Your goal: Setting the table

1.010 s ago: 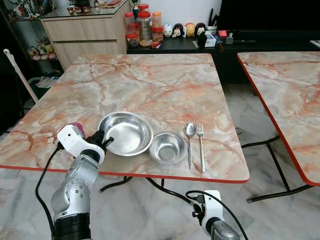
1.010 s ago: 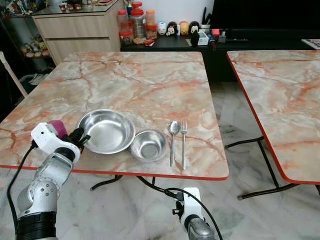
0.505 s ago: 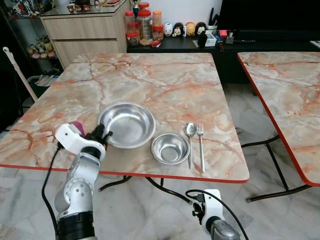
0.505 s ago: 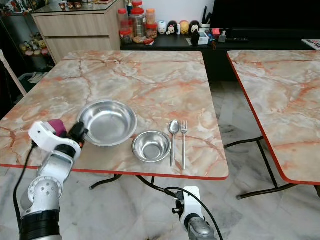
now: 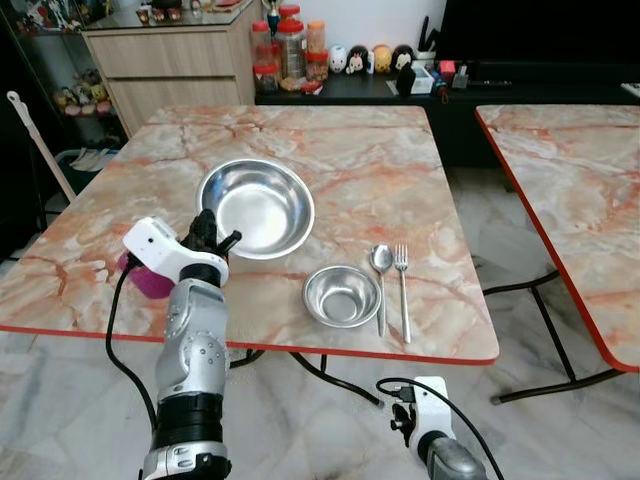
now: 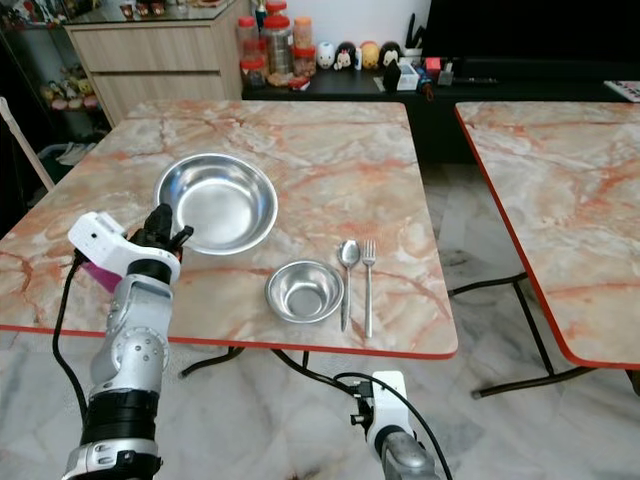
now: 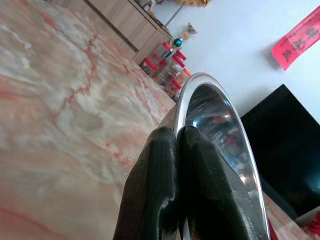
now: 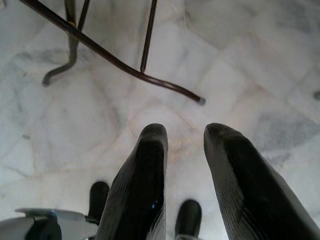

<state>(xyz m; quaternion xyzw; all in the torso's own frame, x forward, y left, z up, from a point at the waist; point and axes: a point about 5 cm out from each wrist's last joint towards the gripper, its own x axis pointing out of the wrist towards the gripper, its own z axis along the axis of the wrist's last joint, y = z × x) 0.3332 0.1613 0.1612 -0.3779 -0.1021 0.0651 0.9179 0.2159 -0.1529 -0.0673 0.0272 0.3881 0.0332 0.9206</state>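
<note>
**K:** Right, left gripper point(image 5: 212, 232) is pinched shut on the near rim of the large steel bowl point(image 5: 256, 207). Wrist view shows both black fingers point(image 7: 165, 190) pressed together on that thin edge. Bowl looks tilted, far side higher, held over the marble table point(image 5: 330, 150) roughly mid-left.

**J:** Edge grip only?

**K:** Yes. One point on the lip, whole bowl cantilevered out past the fingers. My worry: polished steel, narrow contact, so it can pivot in the grip or slide out if the wrist rolls or the arm moves fast.

**J:** What does it hit if it goes?

**K:** Drops to the tabletop, probably rings and skids. Small steel bowl point(image 5: 341, 296) sits near the front edge, with spoon point(image 5: 380, 285) and fork point(image 5: 402, 288) just beside it on the right. A skidding bowl could knock those out of line or off the edge.

**J:** Anything by the arm?

**K:** Pink object point(image 5: 150, 279) on the table just beside the left forearm, partly hidden. Can't tell what it is. Elbow swing on the way down could clip it.

**J:** Right side?

**K:** Right gripper point(image 8: 185, 185) hangs below the table, fingers apart, holding nothing, pointing at the tiled floor point(image 8: 260, 60) and a table leg point(image 8: 115, 55). Idle, no risk.

**J:** So?

**K:** Lower slow, level the bowl before release, keep it well apart from the small bowl.
</note>
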